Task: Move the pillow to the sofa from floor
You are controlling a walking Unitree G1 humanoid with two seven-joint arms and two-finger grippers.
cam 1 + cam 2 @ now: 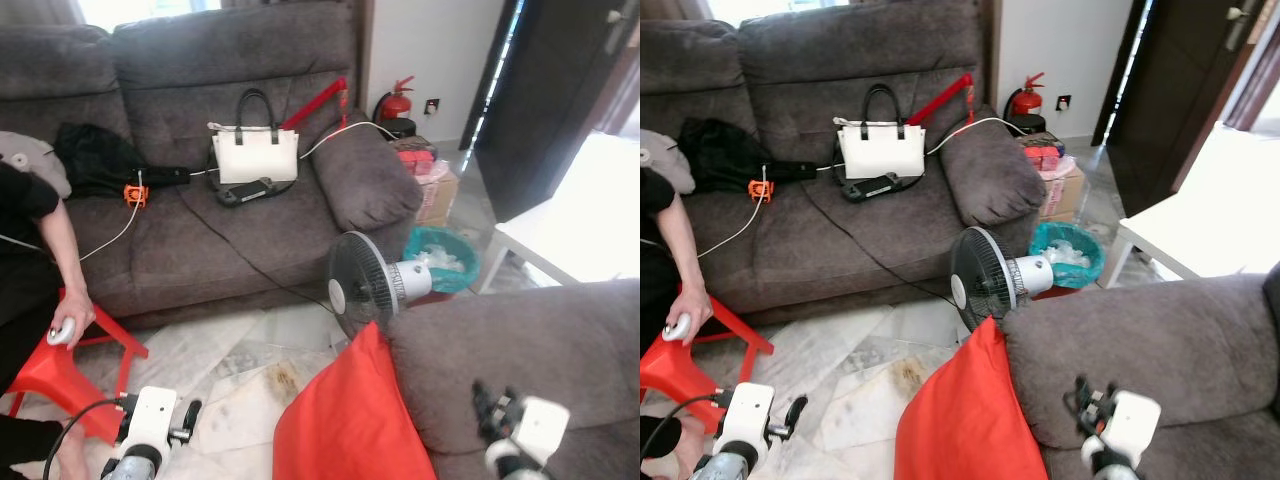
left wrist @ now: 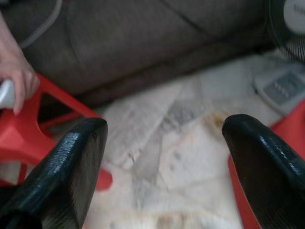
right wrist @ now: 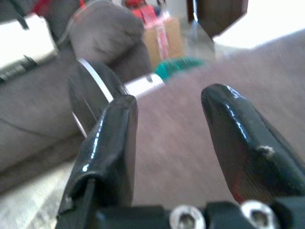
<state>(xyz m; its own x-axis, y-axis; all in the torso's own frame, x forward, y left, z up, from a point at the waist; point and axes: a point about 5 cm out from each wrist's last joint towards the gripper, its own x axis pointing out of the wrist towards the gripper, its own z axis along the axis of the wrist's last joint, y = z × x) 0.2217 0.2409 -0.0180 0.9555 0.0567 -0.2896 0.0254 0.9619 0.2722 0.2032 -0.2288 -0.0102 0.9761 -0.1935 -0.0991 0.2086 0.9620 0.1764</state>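
1. Red pillow [image 1: 345,420] stands on the floor [image 1: 245,375], leaning against the near sofa's arm [image 1: 510,345].
2. Left tool [image 2: 164,143] gapes, empty, above floor tiles.
3. Right tool [image 3: 169,138] gapes, empty, over the sofa arm.

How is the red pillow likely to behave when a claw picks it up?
The red pillow leans against the sofa arm with a pointed corner up, so it probably holds some shape yet sags when pinched. It looks soft and light for its bulk. Its smooth cloth may slip from an edge grip.
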